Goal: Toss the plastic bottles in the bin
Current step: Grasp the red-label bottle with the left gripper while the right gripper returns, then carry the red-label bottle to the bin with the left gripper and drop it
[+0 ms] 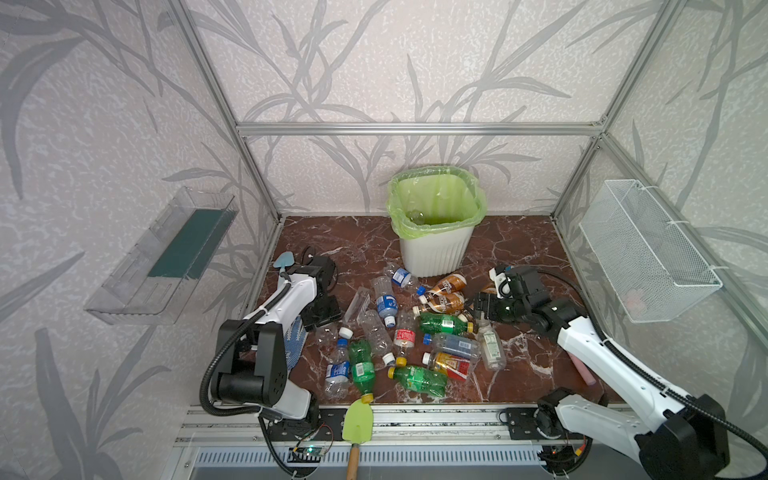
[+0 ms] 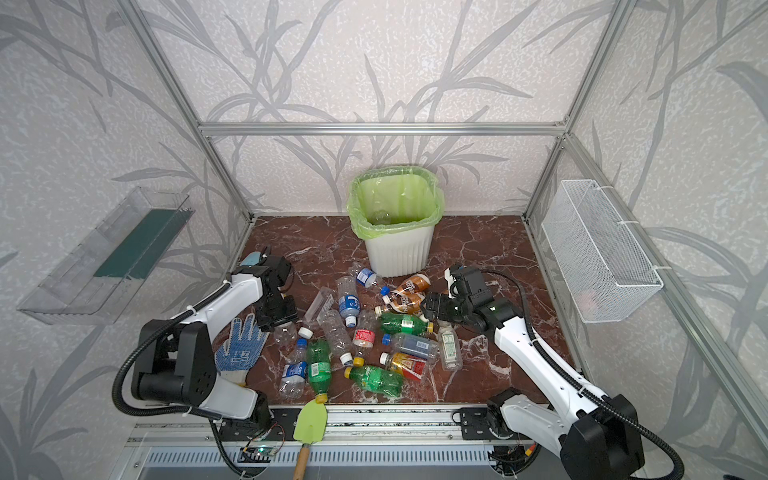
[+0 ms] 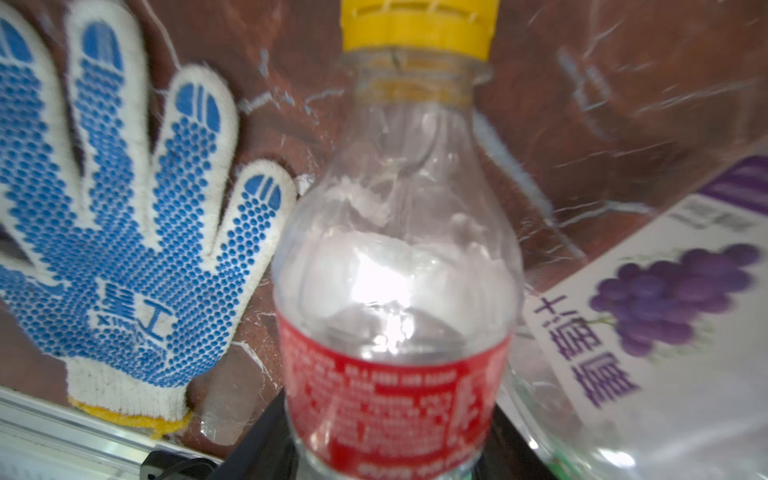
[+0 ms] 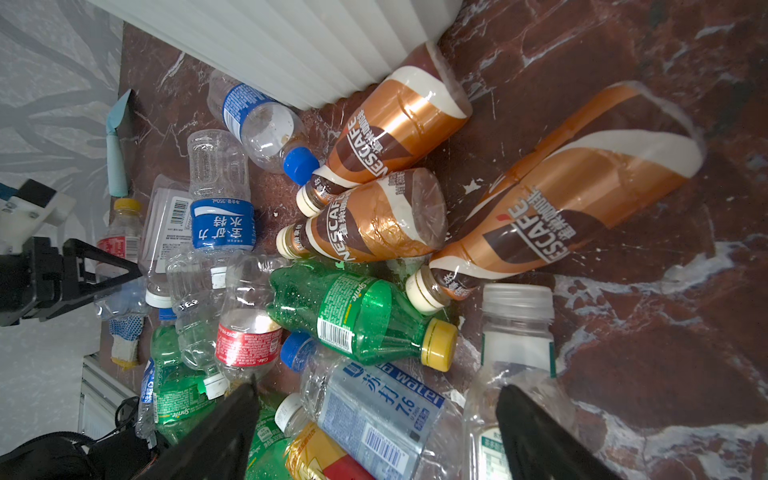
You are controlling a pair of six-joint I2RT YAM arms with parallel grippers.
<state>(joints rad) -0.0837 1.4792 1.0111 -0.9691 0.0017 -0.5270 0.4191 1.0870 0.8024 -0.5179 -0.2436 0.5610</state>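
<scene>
Several plastic bottles point(image 1: 415, 336) point(image 2: 374, 332) lie heaped on the red marble floor in front of the white ribbed bin point(image 1: 436, 253) point(image 2: 399, 253) point(image 4: 291, 41) with its green liner. My left gripper point(image 1: 322, 316) point(image 2: 276, 313) point(image 3: 386, 444) is low at the heap's left edge. Its jaws press both sides of a clear, red-labelled, yellow-capped bottle point(image 3: 395, 270) point(image 4: 114, 245). My right gripper point(image 1: 484, 309) point(image 2: 434, 309) point(image 4: 376, 399) hangs open over the heap's right side, above a blue-labelled water bottle point(image 4: 374, 419), near three brown coffee bottles point(image 4: 374, 216).
A blue-dotted glove point(image 2: 239, 349) point(image 3: 124, 249) lies beside the left arm. A clear bottle with a grape print point(image 3: 665, 311) touches the heap. A green spade point(image 1: 357, 419) lies over the front rail, a blue spade point(image 1: 284, 262) at the back left. A clear tray point(image 1: 158, 266) and a wire basket point(image 1: 648, 253) hang on the walls.
</scene>
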